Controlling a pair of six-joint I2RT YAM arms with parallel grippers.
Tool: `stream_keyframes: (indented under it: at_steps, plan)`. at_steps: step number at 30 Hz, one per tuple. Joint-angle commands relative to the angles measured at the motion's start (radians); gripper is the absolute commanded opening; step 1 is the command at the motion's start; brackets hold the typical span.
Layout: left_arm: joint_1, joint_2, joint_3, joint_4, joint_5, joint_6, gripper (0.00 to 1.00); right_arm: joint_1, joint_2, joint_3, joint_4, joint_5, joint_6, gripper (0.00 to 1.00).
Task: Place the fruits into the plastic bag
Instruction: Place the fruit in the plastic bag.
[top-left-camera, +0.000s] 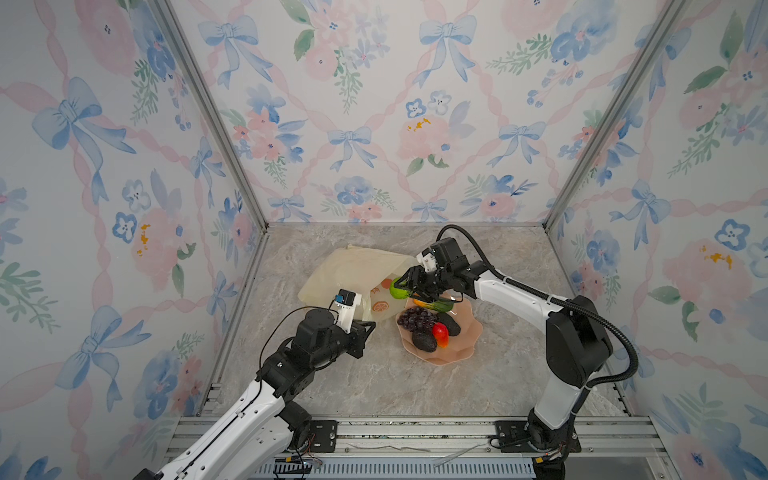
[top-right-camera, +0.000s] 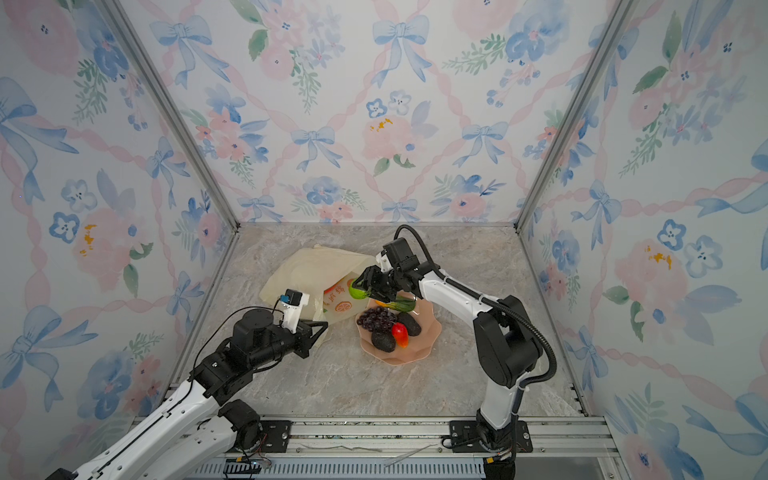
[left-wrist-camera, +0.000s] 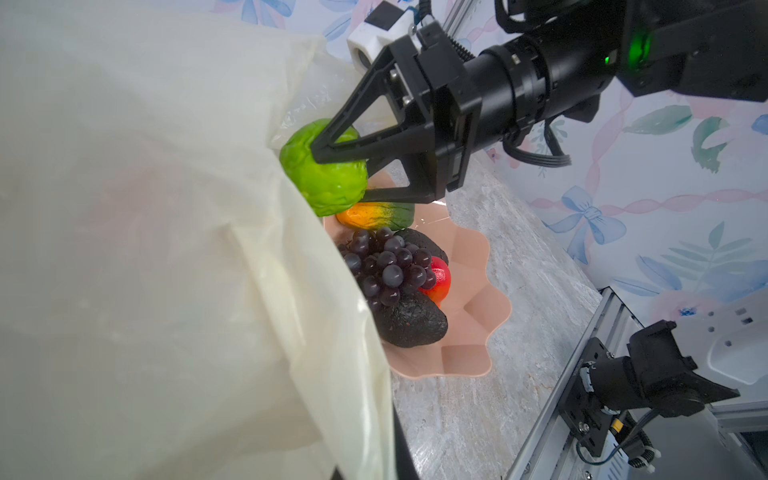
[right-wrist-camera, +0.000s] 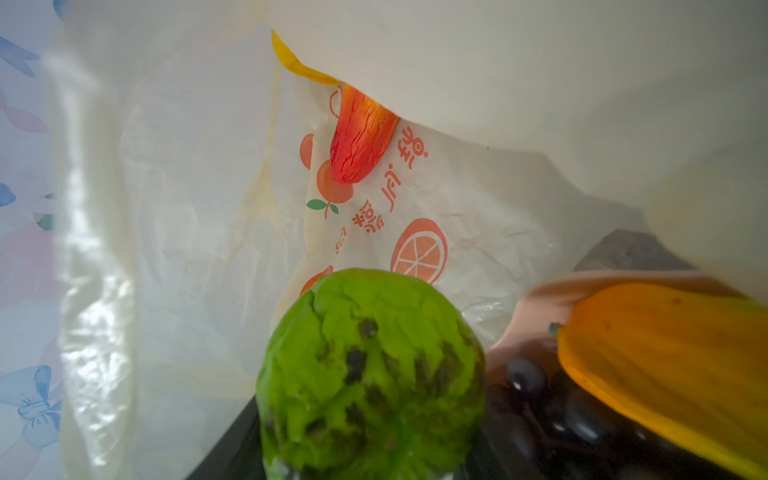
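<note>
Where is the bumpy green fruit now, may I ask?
In both top views, the right gripper holds the green fruit at the plastic bag's mouth, beside the pink dish.

The bench lies bare between the pink dish and the near rail — a wide lane for either arm. The mouth of the plastic bag is crowded: the right claw, clamped on the green ball, stands right at it, the left claw pinches the bag's near edge, and the dish's heaped fruits sit just beside — little room between them.
</note>
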Motion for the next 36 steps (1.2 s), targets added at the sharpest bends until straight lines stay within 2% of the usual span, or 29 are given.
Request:
stream_keyframes:
  at_steps: [1, 16, 36]
  plan:
    - [0.007, 0.001, -0.01, 0.021, 0.017, -0.008, 0.0, 0.012, 0.039, 0.05, 0.034, 0.007, 0.012, 0.57]
    - [0.007, 0.018, -0.016, 0.023, 0.019, -0.013, 0.0, 0.02, 0.189, 0.172, 0.061, 0.062, 0.022, 0.57]
    - [0.005, 0.025, -0.015, 0.02, 0.021, -0.009, 0.0, 0.026, 0.304, 0.234, 0.118, 0.127, 0.069, 0.6]
